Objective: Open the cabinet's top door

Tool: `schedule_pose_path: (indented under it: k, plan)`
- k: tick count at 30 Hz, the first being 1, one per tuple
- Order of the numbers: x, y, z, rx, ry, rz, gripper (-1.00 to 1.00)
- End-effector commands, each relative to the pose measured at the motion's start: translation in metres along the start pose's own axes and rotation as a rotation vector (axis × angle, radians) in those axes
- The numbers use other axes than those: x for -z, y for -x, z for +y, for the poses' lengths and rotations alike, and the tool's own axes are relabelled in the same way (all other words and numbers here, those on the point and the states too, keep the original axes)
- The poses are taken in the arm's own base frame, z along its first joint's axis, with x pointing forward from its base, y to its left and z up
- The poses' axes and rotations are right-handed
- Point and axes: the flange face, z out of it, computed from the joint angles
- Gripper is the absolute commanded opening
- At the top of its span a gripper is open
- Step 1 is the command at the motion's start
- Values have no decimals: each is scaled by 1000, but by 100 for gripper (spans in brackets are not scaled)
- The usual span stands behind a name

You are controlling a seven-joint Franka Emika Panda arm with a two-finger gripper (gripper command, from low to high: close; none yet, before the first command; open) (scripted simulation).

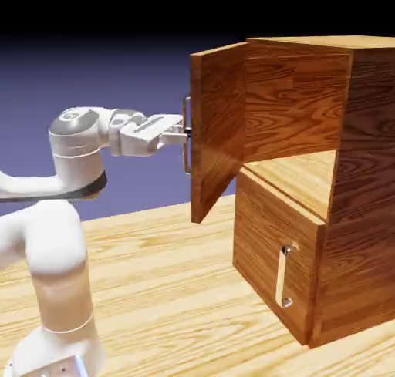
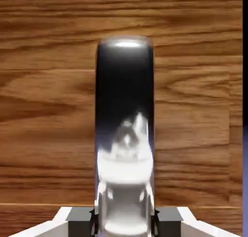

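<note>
Pale wood-grain tabletop (image 1: 154, 252) supports the cabinet (image 1: 366, 190); top door open.
Nearest the cabinet's front, the gripper (image 1: 183, 134) is closed on the vertical handle (image 2: 125, 95). The top door (image 1: 218, 129) projects outward above the closed lower door (image 1: 274, 252). Hand view alone shows both fingertips (image 2: 80, 221) flanking the handle.

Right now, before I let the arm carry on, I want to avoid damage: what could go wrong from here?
The gripper is closed on the smooth, shiny handle, so it might slide along the bar as the door swings. The door already stands wide open; pulling much further could strain its hinge side or wrench the handle.
</note>
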Motion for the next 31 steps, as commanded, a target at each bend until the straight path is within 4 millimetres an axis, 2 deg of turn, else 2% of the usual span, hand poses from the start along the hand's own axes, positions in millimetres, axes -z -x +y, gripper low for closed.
schedule_pose_path:
  k: [1,9,18,25,30,31]
  plan:
    - [6,2,-2,0,15,14,-100]
    - [58,25,-25,0,144,144,-100]
    - [122,70,-70,0,333,332,-100]
    - [155,107,-107,0,463,462,-100]
    - [169,129,-129,0,534,534,-100]
    - [169,129,-129,0,534,534,100]
